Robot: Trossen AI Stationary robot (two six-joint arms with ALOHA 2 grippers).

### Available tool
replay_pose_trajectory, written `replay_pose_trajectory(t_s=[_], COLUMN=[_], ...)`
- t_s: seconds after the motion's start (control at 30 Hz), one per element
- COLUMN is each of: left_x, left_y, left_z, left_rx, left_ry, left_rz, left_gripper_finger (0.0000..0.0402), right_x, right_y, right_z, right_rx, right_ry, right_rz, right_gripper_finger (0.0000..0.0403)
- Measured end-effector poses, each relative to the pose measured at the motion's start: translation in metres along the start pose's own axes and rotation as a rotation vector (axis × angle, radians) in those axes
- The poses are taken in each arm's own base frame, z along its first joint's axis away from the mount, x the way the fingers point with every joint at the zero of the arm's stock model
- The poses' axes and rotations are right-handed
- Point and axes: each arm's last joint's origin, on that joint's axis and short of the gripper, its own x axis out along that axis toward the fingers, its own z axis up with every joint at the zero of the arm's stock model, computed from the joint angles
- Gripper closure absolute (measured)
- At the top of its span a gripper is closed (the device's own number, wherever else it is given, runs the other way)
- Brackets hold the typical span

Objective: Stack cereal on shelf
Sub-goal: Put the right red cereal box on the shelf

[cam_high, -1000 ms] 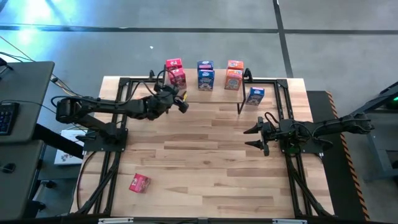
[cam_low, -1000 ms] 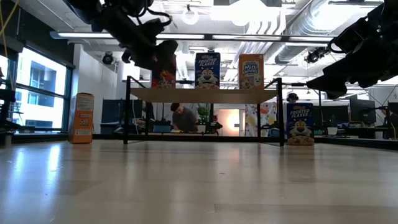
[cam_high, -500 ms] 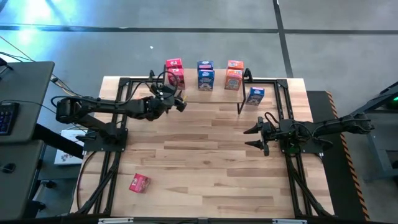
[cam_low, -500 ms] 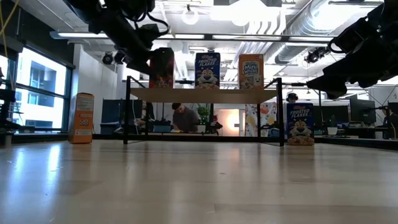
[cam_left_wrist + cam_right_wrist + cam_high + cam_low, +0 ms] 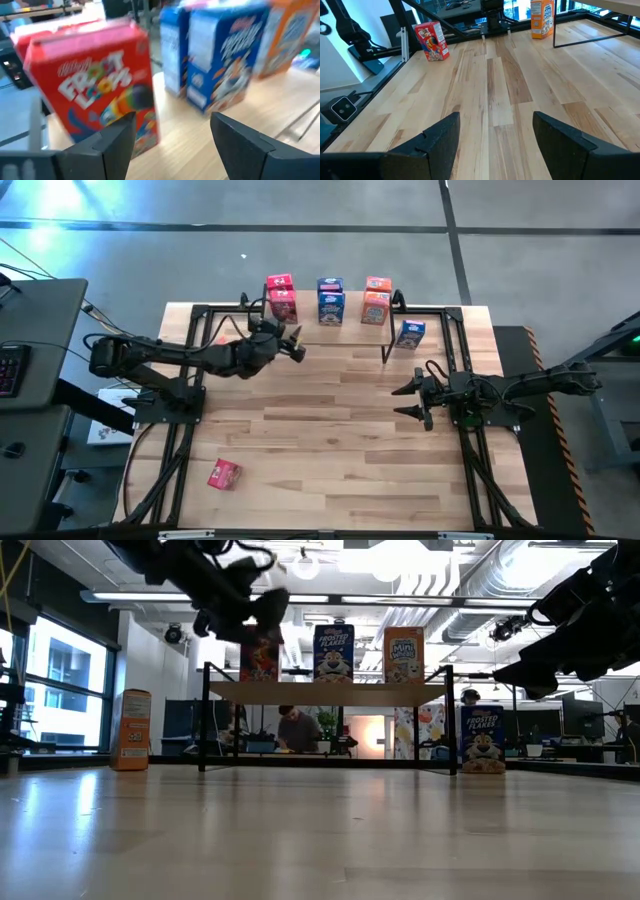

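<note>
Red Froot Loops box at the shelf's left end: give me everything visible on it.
The Froot Loops box is small printed cardboard, red front with white lettering and a toucan, pink top edge. It stands upright on the shelf, at its left end, with another pink-red box close behind it and blue Frosted Flakes boxes beside it. The left hand is open just in front of it, not gripping it.

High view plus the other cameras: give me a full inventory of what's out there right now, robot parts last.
Red cereal boxes: three, pink-red; two on the shelf's left end, one on the table front left.
Blue cereal boxes: three; two mid-shelf, one on the table by the shelf's right legs.
Orange cereal boxes: three; two on the shelf's right end, one on the table left of the shelf.
Shelf: one, light wood, black legs, far edge.
Table: one, wood.
People: at least two, background.
Left pincer: open, empty, by the red shelf boxes.
Right pincer: open, empty, over the table's right.
</note>
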Motion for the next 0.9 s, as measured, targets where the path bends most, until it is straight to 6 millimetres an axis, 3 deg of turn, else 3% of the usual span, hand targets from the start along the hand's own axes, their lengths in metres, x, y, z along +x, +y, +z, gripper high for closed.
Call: replay_pose_trajectory(t_s=[0.17,0.37,0.7,0.9], left_x=[-0.005,-0.010,-0.012,-0.006], left_y=[-0.007,-0.012,-0.001,0.010], left_z=[0.013,0.054,0.113,0.127], left_rx=[-0.042,-0.019,-0.033,-0.103], left_ry=[-0.090,-0.125,-0.059,-0.009], left_rz=[-0.032,-0.006,-0.003,-0.094], left_gripper_finger=[0.0156,0.0158,0.0178,0.0179], right_x=[0.000,0.000,0.000,0.000], right_y=[0.000,0.000,0.000,0.000], right_z=[0.000,0.000,0.000,0.000], right_rx=[0.000,0.000,0.000,0.000], right_ry=[0.000,0.000,0.000,0.000], right_rz=[0.000,0.000,0.000,0.000], right_gripper_finger=[0.0159,0.0159,0.0159,0.0159])
